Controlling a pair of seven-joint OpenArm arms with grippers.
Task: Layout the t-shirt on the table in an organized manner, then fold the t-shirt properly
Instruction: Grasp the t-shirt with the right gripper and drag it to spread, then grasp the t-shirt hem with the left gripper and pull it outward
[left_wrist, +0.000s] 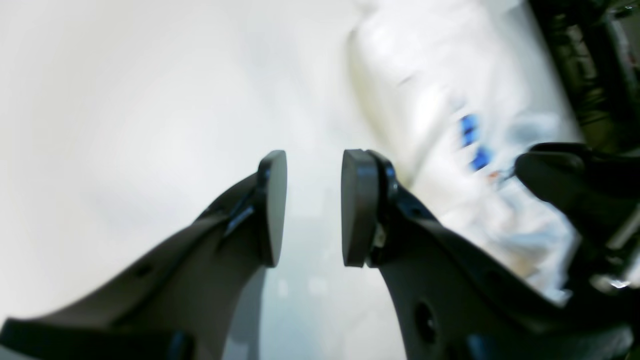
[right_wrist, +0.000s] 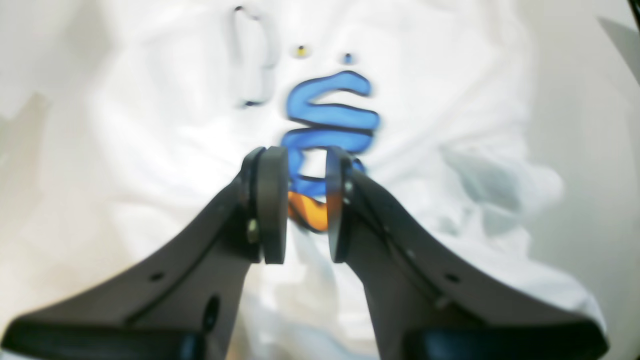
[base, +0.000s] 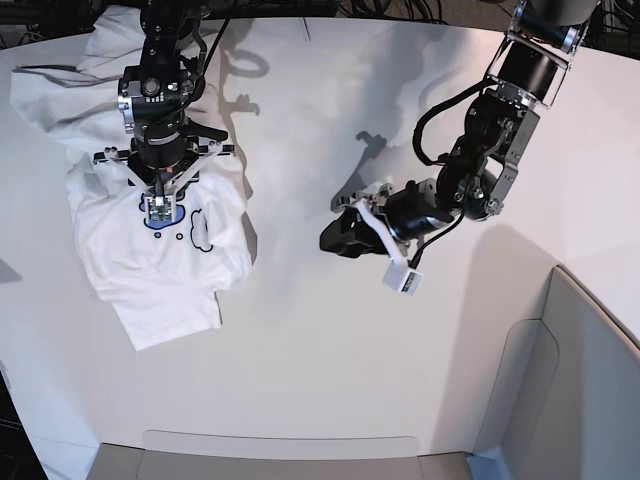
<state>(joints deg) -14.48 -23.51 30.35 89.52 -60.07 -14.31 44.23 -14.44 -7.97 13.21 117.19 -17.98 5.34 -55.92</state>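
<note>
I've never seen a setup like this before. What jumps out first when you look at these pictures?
The crumpled white t-shirt with its bright blue and orange lettering, bunched at the left of the big white table in the overhead view. The right gripper hangs right above the print with nothing between its jaws. The left gripper is out over bare table near the middle, jaws apart, holding nothing.

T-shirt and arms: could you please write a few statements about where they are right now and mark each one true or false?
1. The t-shirt lies flat and neatly spread. False: it is crumpled and bunched.
2. The right gripper is over the shirt's printed lettering. True.
3. The left gripper is clamped on a sleeve. False: nothing sits between its fingers, which are over the bare table.
4. The shirt lies toward one side of the table. True.
</note>
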